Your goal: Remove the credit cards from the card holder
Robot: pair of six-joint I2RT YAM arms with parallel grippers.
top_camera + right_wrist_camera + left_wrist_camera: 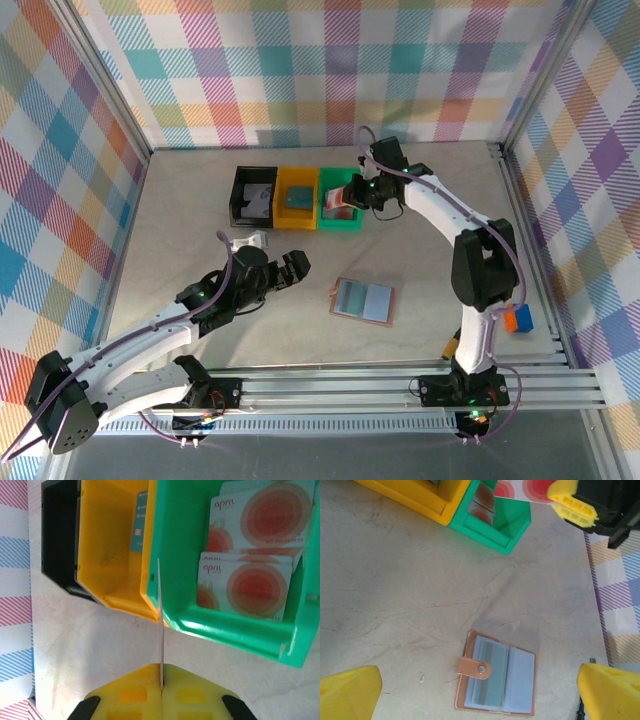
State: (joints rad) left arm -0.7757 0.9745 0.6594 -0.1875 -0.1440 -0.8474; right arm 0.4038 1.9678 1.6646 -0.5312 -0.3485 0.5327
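Holding red-spot cards point(250, 587): green bin point(225, 630); teal card point(141, 522): yellow bin point(110, 545). Holder point(364, 299) open flat on surface point(190, 225), long axis left-right. Right hand point(161, 679) clenched on card point(160, 620); left hand point(295, 268) released.

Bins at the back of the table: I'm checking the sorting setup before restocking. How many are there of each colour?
Black bin: 1
Yellow bin: 1
Green bin: 1
Total: 3
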